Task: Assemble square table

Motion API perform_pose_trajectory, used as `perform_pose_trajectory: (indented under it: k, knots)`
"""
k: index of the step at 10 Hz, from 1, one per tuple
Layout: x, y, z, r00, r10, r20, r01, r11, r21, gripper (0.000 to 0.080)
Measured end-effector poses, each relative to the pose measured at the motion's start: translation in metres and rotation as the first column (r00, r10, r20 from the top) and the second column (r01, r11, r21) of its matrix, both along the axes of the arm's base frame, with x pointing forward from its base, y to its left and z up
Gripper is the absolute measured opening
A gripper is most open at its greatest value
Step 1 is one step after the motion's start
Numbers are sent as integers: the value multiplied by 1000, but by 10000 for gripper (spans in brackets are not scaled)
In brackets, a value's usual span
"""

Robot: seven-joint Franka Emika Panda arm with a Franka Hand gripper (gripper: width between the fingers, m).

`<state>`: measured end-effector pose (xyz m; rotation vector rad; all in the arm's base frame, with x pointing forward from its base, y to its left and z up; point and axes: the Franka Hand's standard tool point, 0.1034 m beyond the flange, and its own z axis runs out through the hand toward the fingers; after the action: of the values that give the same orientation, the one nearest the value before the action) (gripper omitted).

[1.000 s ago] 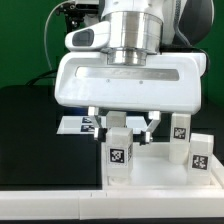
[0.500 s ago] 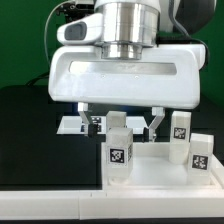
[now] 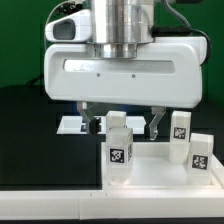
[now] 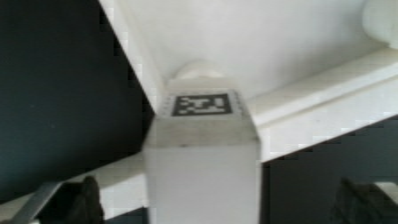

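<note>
The leg [image 3: 118,150] stands upright on the tabletop [image 3: 160,172], tag seemingly wordless; gripper [image 3: 124,122] fingers spread open above it

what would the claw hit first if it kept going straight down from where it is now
Probably the chunky white plastic leg with the black-and-white tag, standing upright in a corner of the white square tray-like tabletop. The open claw hangs right above it, fingers either side, so they may straddle it.
</note>
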<state>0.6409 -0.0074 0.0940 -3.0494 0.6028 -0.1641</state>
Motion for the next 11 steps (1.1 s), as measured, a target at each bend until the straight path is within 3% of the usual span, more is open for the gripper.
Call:
perform_pose_trajectory:
  k: [2, 4, 5, 6, 9, 10, 11]
  knots:
    - [-1, 1, -12, 997, -29, 73, 30, 999, -16, 648]
    - [-1, 0, -10, 997, -46, 60, 47, 999, -9, 391]
    - [-1, 1, -11, 996, -73, 59, 73, 997, -3, 391]
    - [-1, 1, -11, 984, -167, 57, 167, 986, 14, 285]
    - [-2, 1, -12, 926, -375, 46, 373, 926, 53, 285]
    - [-2, 0, -13, 880, -474, 37, 471, 879, 70, 285]
    - [-4, -1, -13, 764, -645, 8, 641, 761, 93, 285]
